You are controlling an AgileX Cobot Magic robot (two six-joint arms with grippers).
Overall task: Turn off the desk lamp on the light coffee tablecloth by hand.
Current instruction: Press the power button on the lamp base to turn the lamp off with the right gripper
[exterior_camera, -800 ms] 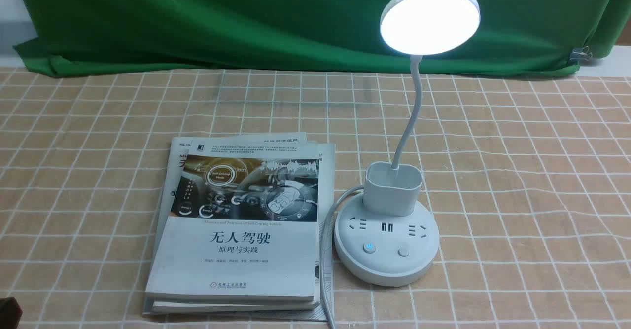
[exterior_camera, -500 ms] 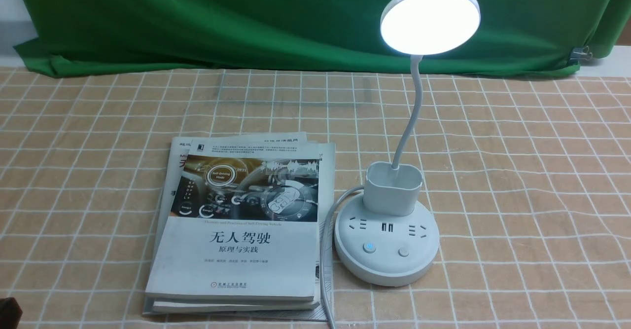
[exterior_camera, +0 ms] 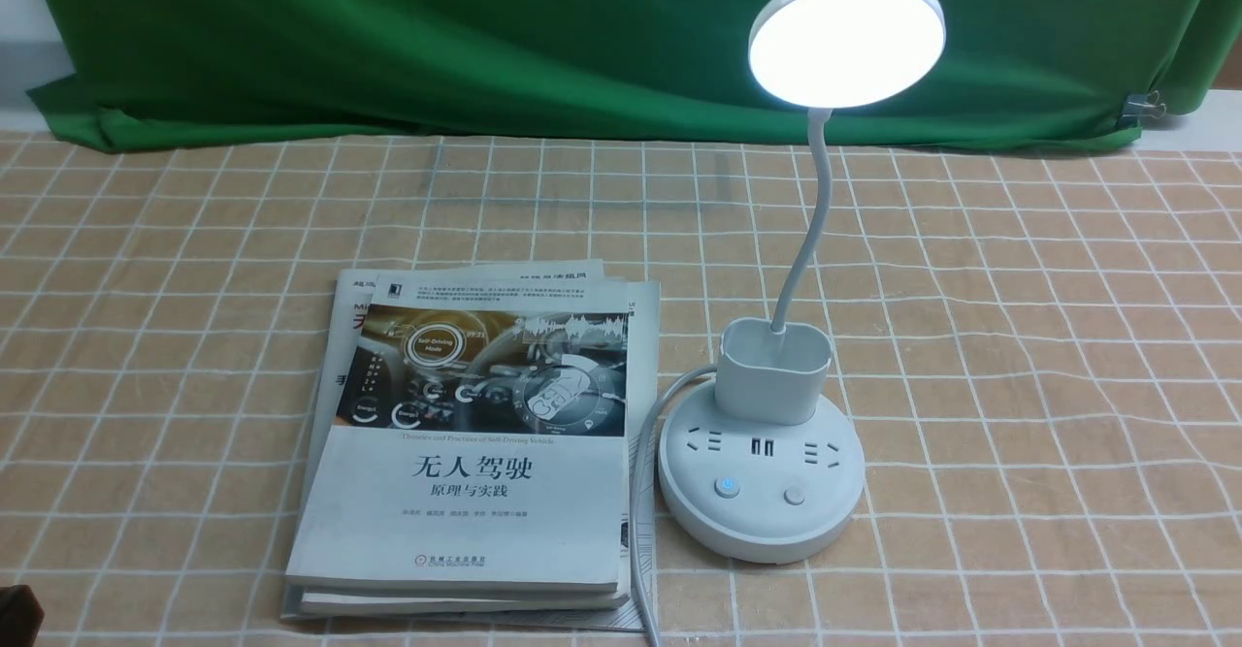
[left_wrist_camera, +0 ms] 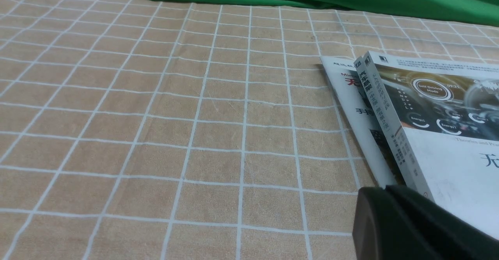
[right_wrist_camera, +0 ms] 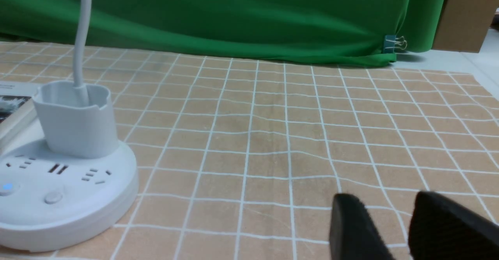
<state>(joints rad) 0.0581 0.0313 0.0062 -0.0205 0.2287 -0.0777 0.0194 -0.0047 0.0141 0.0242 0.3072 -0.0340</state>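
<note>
Two fingers (right_wrist_camera: 351, 229) of my right hand (right_wrist_camera: 388, 205) stand apart, empty, clear of the desk lamp (exterior_camera: 776, 380), which stands right of centre in the front view, neck rising upright, lit disc at top facing the camera, nothing moved since earlier, on the light coffee tablecloth (exterior_camera: 1019, 337), green cloth (exterior_camera: 388, 36) behind

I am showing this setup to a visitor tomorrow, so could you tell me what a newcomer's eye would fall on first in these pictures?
The desk lamp comes first: its round head glows bright white against the green cloth at the back, right of centre. Next comes the stack of books, which lies just left of the lamp's base on the light coffee tablecloth.
</note>
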